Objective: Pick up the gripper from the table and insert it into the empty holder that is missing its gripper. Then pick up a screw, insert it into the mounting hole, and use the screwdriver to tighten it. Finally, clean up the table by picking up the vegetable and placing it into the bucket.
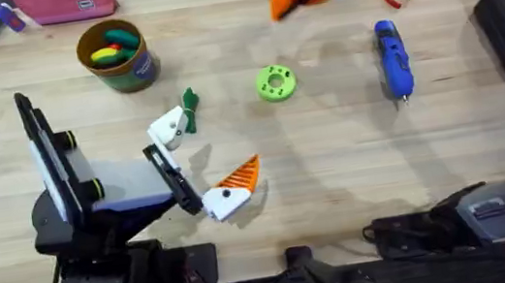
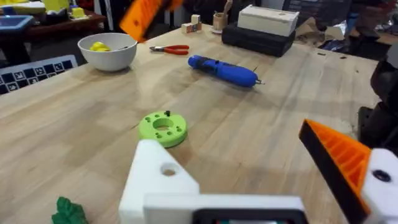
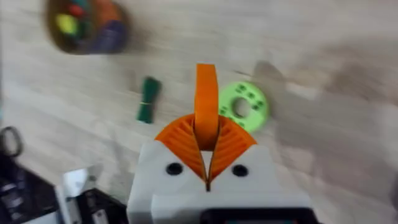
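Orange gripper (image 3: 206,106) sits clamped upright in the right gripper (image 3: 207,163), ready for the holder (image 2: 160,180) on the left gripper (image 2: 261,180), whose fingers stand apart.

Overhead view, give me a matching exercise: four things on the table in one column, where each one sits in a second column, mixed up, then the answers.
Things:
1. screwdriver
2. bucket
3. vegetable
4. green disc

Places:
A. middle of the table, between two others on this list
B. right beside the white holder
C. far left, with toys inside
D. right side, lying flat

Pairs: 1-D, 2-C, 3-B, 4-A.
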Robot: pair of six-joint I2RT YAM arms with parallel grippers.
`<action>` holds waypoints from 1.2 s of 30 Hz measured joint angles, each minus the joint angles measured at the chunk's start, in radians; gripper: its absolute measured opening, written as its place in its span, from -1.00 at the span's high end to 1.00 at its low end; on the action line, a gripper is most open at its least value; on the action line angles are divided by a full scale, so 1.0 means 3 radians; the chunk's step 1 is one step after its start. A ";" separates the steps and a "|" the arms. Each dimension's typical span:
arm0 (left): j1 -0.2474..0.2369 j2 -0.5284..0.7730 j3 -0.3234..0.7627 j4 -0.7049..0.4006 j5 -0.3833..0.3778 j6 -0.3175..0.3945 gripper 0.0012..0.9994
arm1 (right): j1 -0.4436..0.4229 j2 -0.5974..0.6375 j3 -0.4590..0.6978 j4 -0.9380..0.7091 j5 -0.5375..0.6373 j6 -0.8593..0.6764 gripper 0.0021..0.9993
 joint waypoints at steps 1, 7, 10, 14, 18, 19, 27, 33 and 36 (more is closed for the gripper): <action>0.0000 0.0000 0.0000 0.0000 -0.0001 0.0000 -0.97 | -0.0002 -0.0085 -0.0103 0.0172 -0.0108 0.0010 0.99; 0.0000 -0.0001 0.0000 0.0000 0.0000 0.0000 -0.97 | -0.0062 -0.0685 -0.1073 0.1246 -0.0755 0.0225 0.99; 0.0000 0.0000 0.0000 0.0000 0.0000 0.0000 -0.97 | -0.0146 -0.0906 -0.1541 0.1758 -0.1162 0.0358 0.99; 0.0000 0.0000 0.0000 0.0000 -0.0001 0.0000 -0.97 | -0.0239 -0.1022 -0.2015 0.2284 -0.1759 0.0502 0.99; 0.0000 0.0000 0.0000 0.0000 0.0000 0.0000 -0.97 | -0.0249 -0.1019 -0.2421 0.2809 -0.2287 0.0604 0.99; 0.0000 0.0000 0.0000 0.0000 0.0000 0.0000 -0.97 | -0.0249 -0.1009 -0.2503 0.2939 -0.2400 0.0633 0.99; 0.0000 0.0000 0.0000 0.0000 0.0000 0.0000 -0.97 | -0.0241 -0.0683 -0.2895 0.4063 -0.3338 0.0970 0.99; 0.0000 0.0000 0.0000 0.0000 0.0000 0.0000 -0.97 | -0.0180 -0.0178 -0.2903 0.4810 -0.3895 0.1328 0.99; 0.0000 0.0000 0.0000 0.0000 -0.0001 0.0000 -0.97 | -0.0163 -0.0020 -0.2903 0.4905 -0.4063 0.1474 0.99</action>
